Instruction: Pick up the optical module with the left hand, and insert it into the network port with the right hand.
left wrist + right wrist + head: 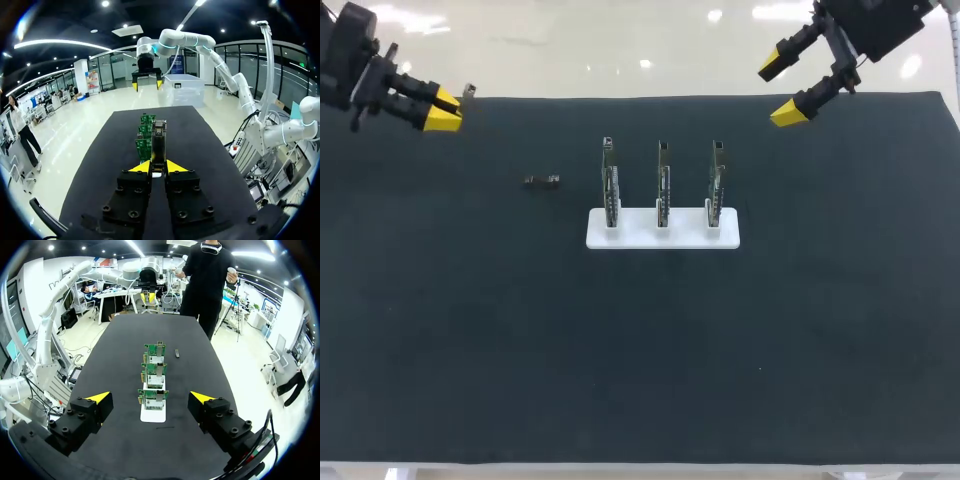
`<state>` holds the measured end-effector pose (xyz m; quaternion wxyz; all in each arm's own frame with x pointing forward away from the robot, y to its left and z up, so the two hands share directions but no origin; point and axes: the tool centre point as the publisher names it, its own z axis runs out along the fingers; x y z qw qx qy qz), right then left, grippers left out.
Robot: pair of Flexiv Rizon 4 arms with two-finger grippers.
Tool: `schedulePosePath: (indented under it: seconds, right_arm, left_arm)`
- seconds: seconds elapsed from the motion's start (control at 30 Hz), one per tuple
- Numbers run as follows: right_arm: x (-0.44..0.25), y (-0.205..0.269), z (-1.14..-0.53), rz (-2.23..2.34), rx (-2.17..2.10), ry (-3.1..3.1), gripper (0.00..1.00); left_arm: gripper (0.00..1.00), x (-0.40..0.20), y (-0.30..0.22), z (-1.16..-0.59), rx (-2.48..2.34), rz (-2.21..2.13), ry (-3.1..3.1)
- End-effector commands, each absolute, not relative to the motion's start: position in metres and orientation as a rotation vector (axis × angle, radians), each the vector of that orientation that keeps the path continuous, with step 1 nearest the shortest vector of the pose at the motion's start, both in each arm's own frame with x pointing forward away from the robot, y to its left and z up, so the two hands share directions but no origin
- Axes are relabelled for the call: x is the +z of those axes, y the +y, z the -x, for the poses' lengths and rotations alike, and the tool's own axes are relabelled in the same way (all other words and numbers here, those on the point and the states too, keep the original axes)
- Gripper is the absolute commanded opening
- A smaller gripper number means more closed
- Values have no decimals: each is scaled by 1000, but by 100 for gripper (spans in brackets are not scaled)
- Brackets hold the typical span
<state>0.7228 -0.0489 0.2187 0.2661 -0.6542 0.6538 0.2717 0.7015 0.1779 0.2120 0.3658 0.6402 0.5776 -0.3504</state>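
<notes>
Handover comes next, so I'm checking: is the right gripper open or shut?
Open. The right gripper has its yellow tips wide apart, gripping nothing; the head and right wrist views agree.

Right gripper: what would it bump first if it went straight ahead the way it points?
Probably the nearest green circuit board on the white base, though the open right gripper might pass above it.
</notes>
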Motion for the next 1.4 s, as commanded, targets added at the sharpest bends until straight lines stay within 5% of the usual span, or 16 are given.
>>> schedulePosePath:
  seconds: [0.03, 1.4]
  right_arm:
    - [219, -48, -723, 1767, 735, 1764, 100]
    - [219, -48, -723, 1767, 735, 1764, 100]
  left_arm:
    - [0, 211, 178, -699, -892, -1638, 1484]
    - [0, 217, 86, -686, -1109, -1323, 1128]
